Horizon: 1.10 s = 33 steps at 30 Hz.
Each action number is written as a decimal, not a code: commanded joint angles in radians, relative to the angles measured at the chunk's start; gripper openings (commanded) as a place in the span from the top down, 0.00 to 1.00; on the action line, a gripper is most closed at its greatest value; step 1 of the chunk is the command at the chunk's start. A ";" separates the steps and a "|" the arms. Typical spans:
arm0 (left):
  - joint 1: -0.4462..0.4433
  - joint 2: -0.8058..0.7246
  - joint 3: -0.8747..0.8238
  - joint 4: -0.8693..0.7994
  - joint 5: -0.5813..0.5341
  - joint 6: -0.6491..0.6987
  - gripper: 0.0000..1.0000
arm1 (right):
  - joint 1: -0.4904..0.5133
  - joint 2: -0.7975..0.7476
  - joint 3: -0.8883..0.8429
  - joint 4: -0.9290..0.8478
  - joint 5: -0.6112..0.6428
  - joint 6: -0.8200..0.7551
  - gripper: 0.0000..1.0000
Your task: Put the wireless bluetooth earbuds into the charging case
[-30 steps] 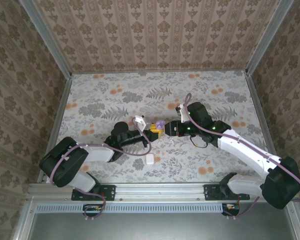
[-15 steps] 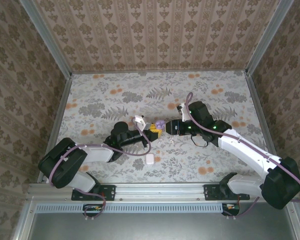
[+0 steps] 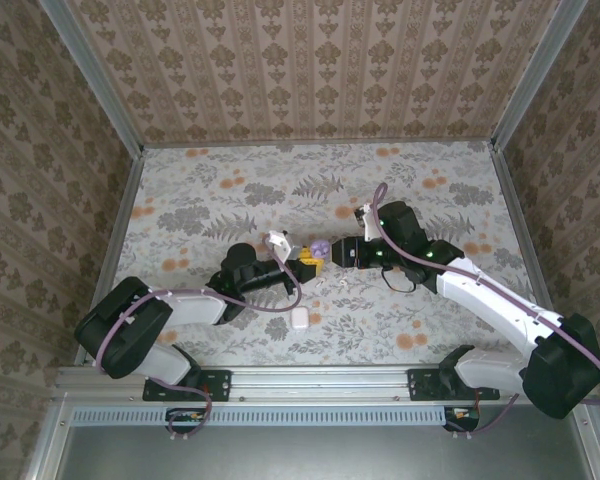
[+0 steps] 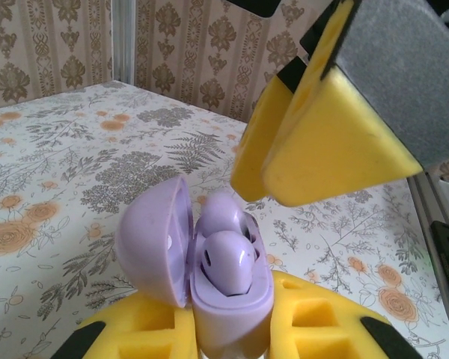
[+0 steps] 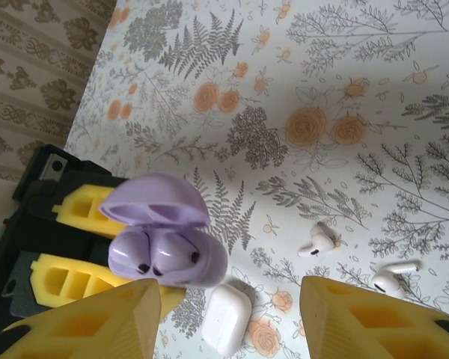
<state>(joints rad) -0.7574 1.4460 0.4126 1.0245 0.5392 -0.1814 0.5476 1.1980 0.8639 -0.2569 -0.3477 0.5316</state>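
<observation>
Left fingers (image 4: 135,329) clamped on open purple case (image 4: 228,307), two purple buds (image 4: 228,258) seated inside. White charging case (image 5: 226,321) lies shut on worktop (image 5: 404,112); two white earbuds (image 5: 318,241) loose nearby, likely still to insert. Right fingers (image 5: 97,321) apart, empty

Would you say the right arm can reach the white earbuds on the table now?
Probably yes. The right pincer is open and empty, and the white earbuds lie uncovered on the table just below it, clear of the purple case in the left pincer.
</observation>
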 commanded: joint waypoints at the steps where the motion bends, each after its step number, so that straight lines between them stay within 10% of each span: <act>1: -0.002 -0.028 -0.009 0.018 0.025 0.023 0.91 | -0.005 -0.009 -0.002 0.036 0.003 0.013 0.47; 19: -0.003 -0.039 -0.008 0.063 0.147 0.049 0.91 | -0.081 -0.255 -0.185 0.220 -0.111 -0.100 0.42; 23: -0.004 -0.041 0.008 0.065 0.225 0.056 0.91 | -0.101 -0.367 -0.263 0.275 -0.120 -0.171 0.25; 33: -0.020 -0.086 0.058 -0.043 0.335 0.135 0.90 | -0.128 -0.512 -0.370 0.321 -0.359 -0.670 0.11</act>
<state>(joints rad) -0.7719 1.3918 0.4355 1.0122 0.8124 -0.0990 0.4232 0.7120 0.5106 0.0296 -0.6106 0.0776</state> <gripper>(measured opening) 0.187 0.891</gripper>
